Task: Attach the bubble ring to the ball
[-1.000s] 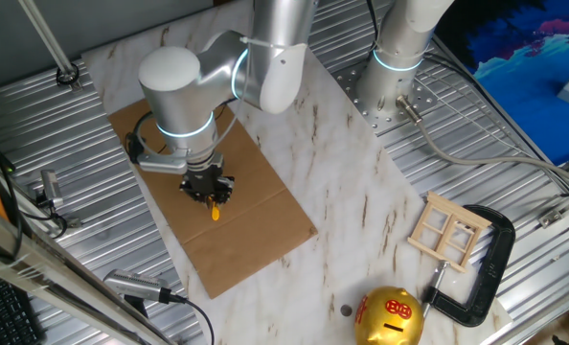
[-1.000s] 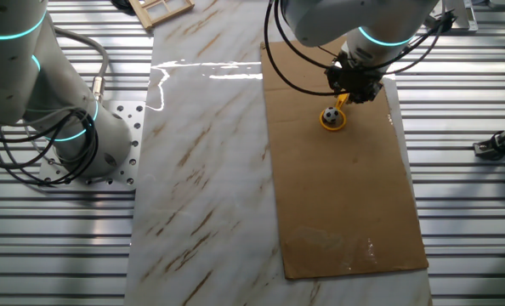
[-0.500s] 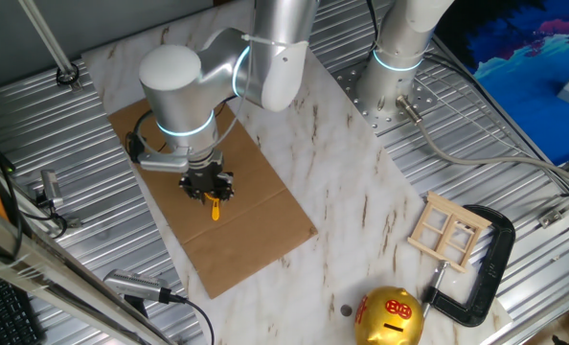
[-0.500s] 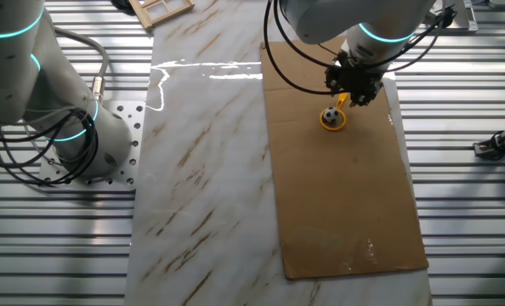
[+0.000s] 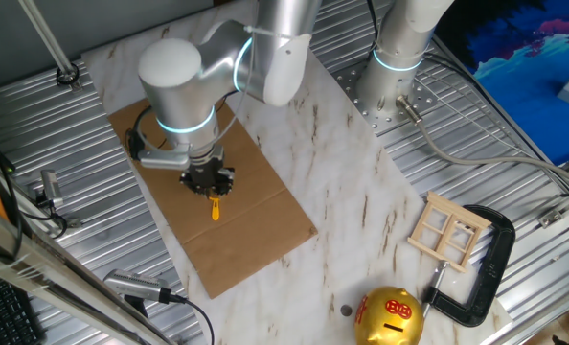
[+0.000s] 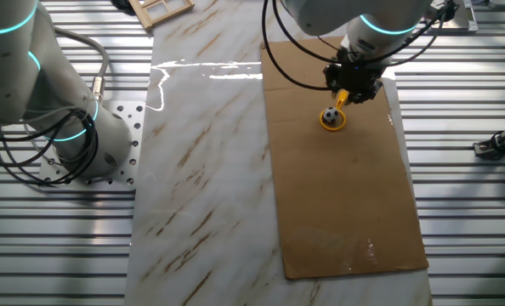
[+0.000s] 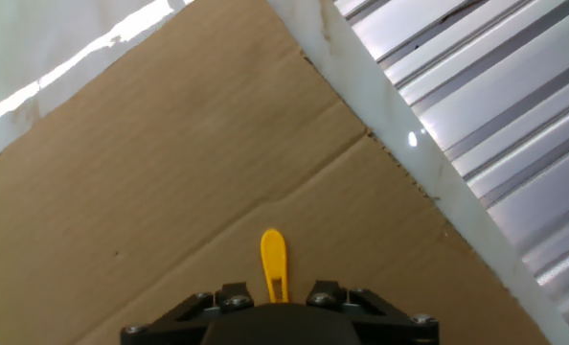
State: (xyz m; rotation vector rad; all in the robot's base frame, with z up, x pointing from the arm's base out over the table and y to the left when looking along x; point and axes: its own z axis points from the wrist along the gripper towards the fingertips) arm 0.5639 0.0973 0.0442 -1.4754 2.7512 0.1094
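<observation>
Left to right in one fixed view, we see ribbed metal decking (image 5: pixel 35 134) flanking a white marble-look tabletop (image 5: pixel 361 211), with a flat brown cardboard sheet (image 5: pixel 237 240) lying on its left part. The silver arm's black two-finger gripper (image 5: pixel 208 181) hangs low over the cardboard. Further right we note a grey second arm base (image 5: pixel 390 77), a small pale wooden window frame (image 5: pixel 447 230), a black C-clamp (image 5: pixel 486 259), and a round gold piggy bank with red marks (image 5: pixel 388 319) at the near edge.

In the other fixed view the small yellow-orange plastic bubble ring (image 6: pixel 334 117) lies flat on the cardboard, its loop around the tiny white ball with black patches (image 6: pixel 330 115); the handle runs up toward the gripper (image 6: pixel 353 82). The cardboard's right edge sits close to the marble edge and the decking beyond; below the ring the sheet is bare.

In the hand view the yellow handle tip (image 7: pixel 273 264) pokes out above the gripper body. We cannot tell how far the jaws are open, or whether they pinch the handle.
</observation>
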